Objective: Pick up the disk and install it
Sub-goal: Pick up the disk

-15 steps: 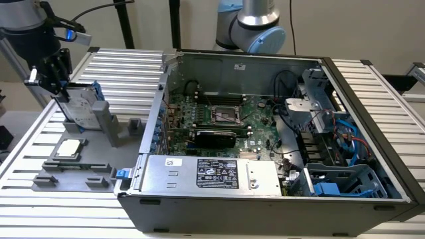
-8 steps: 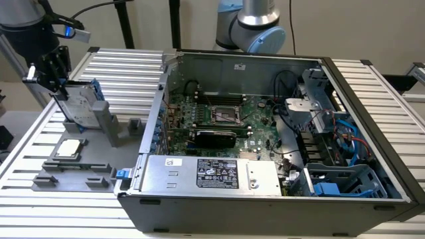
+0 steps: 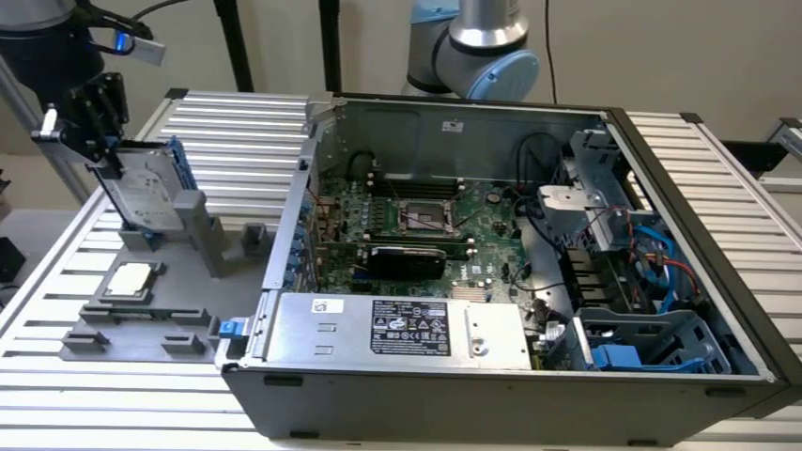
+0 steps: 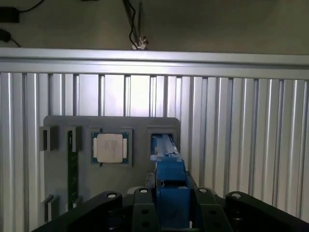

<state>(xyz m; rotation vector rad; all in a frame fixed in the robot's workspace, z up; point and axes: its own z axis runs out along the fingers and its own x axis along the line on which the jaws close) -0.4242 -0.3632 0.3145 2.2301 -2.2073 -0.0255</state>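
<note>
Disk: the flat silver-grey metal hard drive (image 3: 148, 193) stands on edge, leaning slightly, at the far corner of a grey plastic fixture plate (image 3: 188, 305) on the exterior view's left. Its lower end is at a grey upright holder (image 3: 201, 225). I cannot tell whether it rests in the holder's slot or has just cleared it.

Bracket: a blue plastic bracket (image 4: 170, 186) frames the drive. It is smooth and moulded, and gives a rim to grip without touching the metal casing.

Gripper: the black gripper (image 3: 103, 155) sits on the disk's upper edge. In the wrist view the jaws stand either side of the blue bracket with no gap showing, so I judge them clamped on it.

Why upright: standing on edge leaves the top rim free for a grasp from above.

Chip: a small square silver processor chip (image 3: 131, 280) lies flat in its own recess on the plate, nearer than the disk and apart from it.

Table: ribbed aluminium slats (image 3: 239, 132), bright and grooved, carry the plate and the case.

Case: an open grey steel computer case (image 3: 701, 178) lies on its side to the exterior view's right, well apart from the disk. It shows a green motherboard (image 3: 414, 216) and a bare blue caddy (image 3: 626, 357) in its near right corner.
</note>
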